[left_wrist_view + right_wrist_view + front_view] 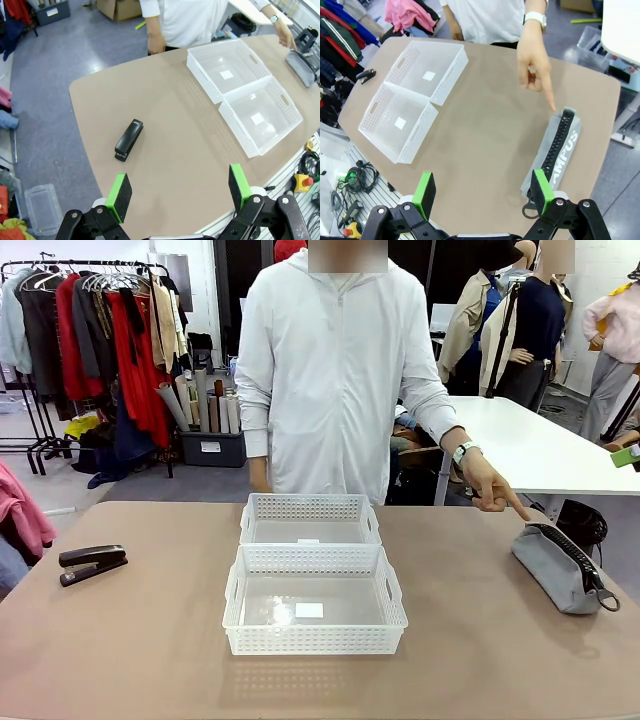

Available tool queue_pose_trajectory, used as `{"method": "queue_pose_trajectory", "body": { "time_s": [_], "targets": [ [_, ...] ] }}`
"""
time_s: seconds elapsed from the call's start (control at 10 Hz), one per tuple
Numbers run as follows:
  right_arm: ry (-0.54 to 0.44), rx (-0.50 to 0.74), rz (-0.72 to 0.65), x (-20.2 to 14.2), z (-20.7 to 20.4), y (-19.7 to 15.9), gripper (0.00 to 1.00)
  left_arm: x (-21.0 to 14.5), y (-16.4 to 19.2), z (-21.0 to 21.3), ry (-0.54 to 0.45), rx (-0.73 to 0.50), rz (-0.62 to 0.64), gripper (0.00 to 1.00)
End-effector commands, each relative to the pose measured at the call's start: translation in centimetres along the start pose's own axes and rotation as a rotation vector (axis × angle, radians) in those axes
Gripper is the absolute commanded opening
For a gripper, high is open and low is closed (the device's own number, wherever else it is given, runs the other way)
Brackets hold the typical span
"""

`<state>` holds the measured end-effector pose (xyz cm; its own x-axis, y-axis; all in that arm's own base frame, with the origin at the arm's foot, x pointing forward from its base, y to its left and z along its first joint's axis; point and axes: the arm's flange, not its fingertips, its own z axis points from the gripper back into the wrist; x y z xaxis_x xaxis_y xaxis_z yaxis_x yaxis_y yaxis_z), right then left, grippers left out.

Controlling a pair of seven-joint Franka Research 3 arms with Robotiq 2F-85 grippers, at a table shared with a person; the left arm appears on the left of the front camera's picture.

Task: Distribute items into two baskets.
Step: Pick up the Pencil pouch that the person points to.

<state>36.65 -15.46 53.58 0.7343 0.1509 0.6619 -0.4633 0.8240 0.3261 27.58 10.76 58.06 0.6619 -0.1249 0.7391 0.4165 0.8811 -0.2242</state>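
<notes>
**Status: both items on the tabletop, outside the baskets**

**Limits of visibility.** In the right wrist view, one green pad of the right gripper [482, 189] covers the near end of the pouch [555, 152]. The pad cuts off the start of the white print [566, 157], which reads "AMPUS", and hides part of the loop. In the same view the stapler [366, 76] is only a small dark shape at the tabletop's left edge. In the left wrist view the pouch [300, 67] sits close against the picture's right margin. The views do not show which end of the stapler is the mouth. The index finger of the person's hand [490, 485] points at the far end of the pouch, but contact cannot be confirmed.

**Orientation and location.**
- The stapler [92, 563] lies flat near the left edge of the tabletop [150, 660], well apart from the baskets. Its long axis runs roughly parallel to the near edge, slightly skewed.
- The pouch [555, 568] lies near the right edge. Its long axis runs from the far edge toward the near right corner. The black zipper [570, 552] runs along its top, with the loop at the near end.
- The near basket [314, 638] and the far basket [310, 506] stand at the middle of the tabletop, touching along their long sides. Those sides run parallel to the near edge. Each bare bottom shows a white label.

**Grippers.** The left gripper [179, 185] hangs above the near left corner with its jaws spread wide and nothing between the pads. The right gripper hangs above the near right corner, also spread wide and holding nothing.
</notes>
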Motion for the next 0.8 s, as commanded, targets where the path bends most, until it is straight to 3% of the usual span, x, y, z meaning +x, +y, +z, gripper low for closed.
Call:
{"method": "queue_pose_trajectory", "body": {
  "time_s": [0.0,0.2,0.7],
  "targets": [
    [-0.008,0.008,0.0,0.0,0.0,0.0,1.0,0.2,0.4,-0.3,0.012,-0.011,0.003,1.0],
    [0.003,-0.022,-0.002,0.4,-0.3,0.0,1.0,0.4,0.8,-1.0,0.016,-0.039,-0.001,1.0],
    [0.159,-0.217,0.033,2.4,-3.4,0.1,1.0,0.3,1.4,-2.0,0.023,-0.08,0.001,1.0]
  ]
}}
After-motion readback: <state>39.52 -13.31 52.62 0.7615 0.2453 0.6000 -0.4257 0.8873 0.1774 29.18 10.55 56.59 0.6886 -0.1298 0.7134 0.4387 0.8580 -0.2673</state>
